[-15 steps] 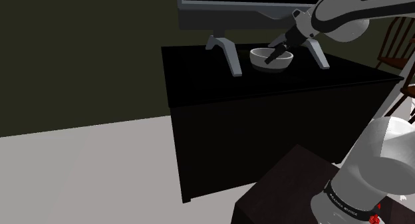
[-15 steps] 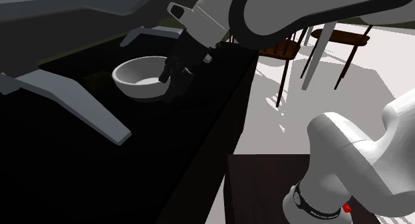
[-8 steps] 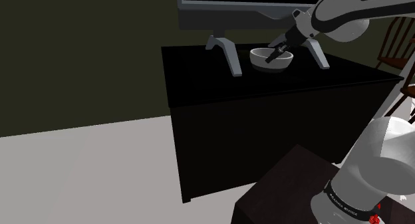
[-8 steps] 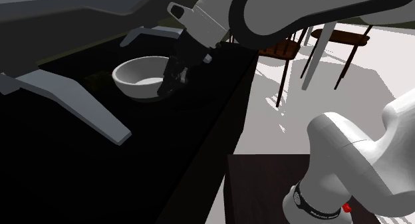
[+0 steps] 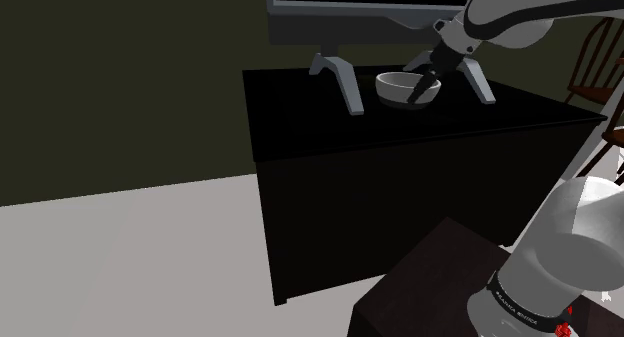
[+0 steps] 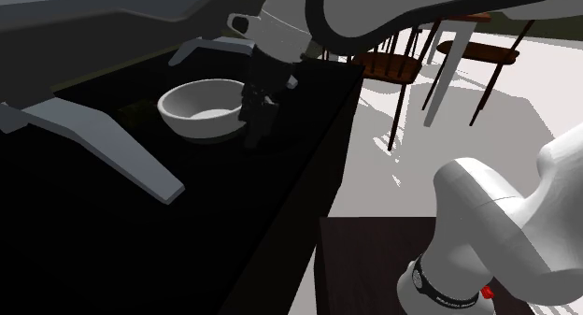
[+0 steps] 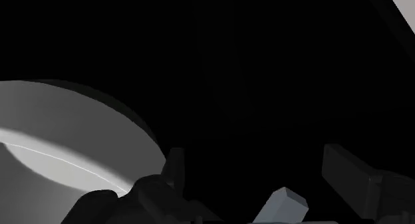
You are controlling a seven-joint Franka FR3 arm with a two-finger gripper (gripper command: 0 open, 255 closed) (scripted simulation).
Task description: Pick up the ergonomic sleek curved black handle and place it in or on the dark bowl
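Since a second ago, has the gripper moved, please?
Yes: in the shoulder view the gripper shifted right, from over the bowl to its right rim.

I'm in a home's living room. A television [image 5: 340, 27] stands on a black cabinet [image 5: 380, 205], wooden chairs [image 6: 388, 66] nearby.

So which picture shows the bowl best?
The second exterior view: the whole white bowl shows up close, with its rim and hollow inside. The shoulder view shows it far off, across the room. The wrist view has part of its curved outer side.
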